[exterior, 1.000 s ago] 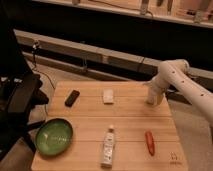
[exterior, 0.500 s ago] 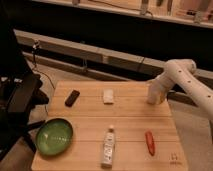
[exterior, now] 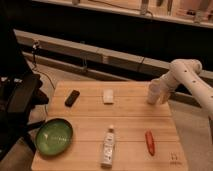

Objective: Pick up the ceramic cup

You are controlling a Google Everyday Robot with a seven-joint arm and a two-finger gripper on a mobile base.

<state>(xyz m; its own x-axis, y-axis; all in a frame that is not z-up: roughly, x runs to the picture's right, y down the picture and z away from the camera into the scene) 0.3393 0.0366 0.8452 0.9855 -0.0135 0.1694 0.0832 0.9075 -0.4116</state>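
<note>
The ceramic cup (exterior: 153,91), small, plain white and cylindrical, is at the far right side of the wooden table (exterior: 125,125). My gripper (exterior: 159,94) reaches in from the right on the white arm (exterior: 187,75) and is open at the cup, with one finger (exterior: 165,95) showing on the cup's right side. The cup stands upright, on the table top.
On the table are a flat white block (exterior: 108,96), a black remote-like object (exterior: 72,97), a green bowl (exterior: 53,136), a white labelled bottle (exterior: 108,146) and a red-orange object (exterior: 149,140). A dark chair (exterior: 20,97) stands to the left. A low ledge runs behind the table.
The arm's elbow has shifted to the right and slightly up. The gripper, at the cup, has risen a little.
</note>
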